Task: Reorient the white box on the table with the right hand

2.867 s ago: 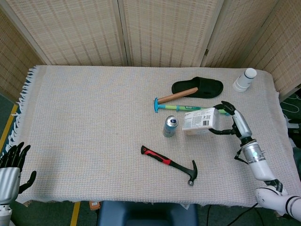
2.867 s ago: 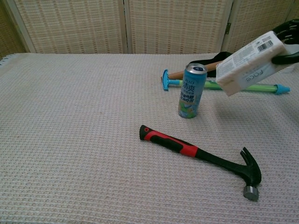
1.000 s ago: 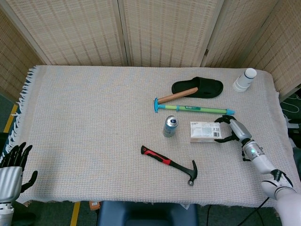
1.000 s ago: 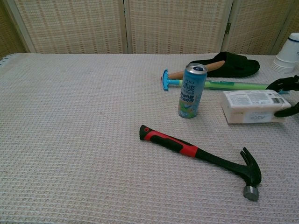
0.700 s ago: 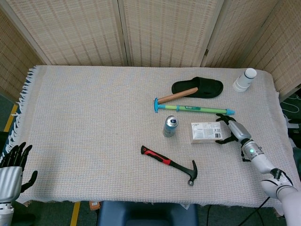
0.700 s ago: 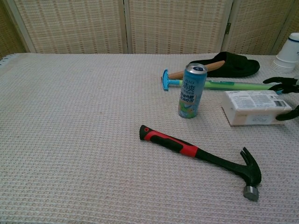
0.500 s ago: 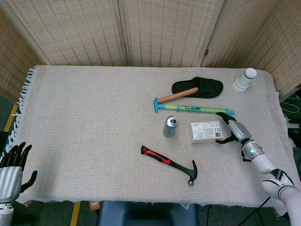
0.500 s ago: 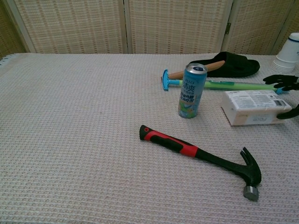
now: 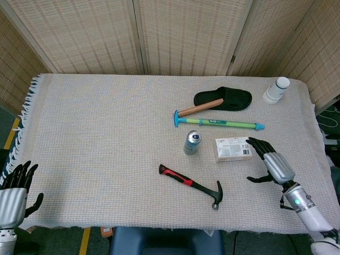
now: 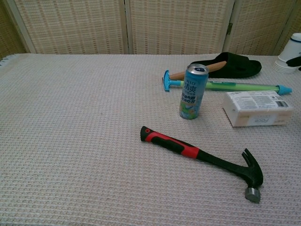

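Observation:
The white box (image 9: 233,149) lies flat on the woven cloth, label side up, right of the blue can; the chest view shows the white box (image 10: 257,108) lying alone with nothing touching it. My right hand (image 9: 271,162) hovers just to the right of and nearer than the box, fingers spread, holding nothing. In the chest view only a dark fingertip shows at the right edge. My left hand (image 9: 15,183) hangs off the table's near left corner, fingers apart and empty.
A blue drink can (image 9: 193,142) stands left of the box. A red and black hammer (image 9: 191,185) lies near the front. Behind the box lie a green and blue rod (image 9: 218,122), a wooden-handled tool on a black slipper (image 9: 223,99), and stacked white cups (image 9: 277,90).
My right hand set the box down flat, let go of it, then pulled back toward me and lifted away. The box stays where it was put.

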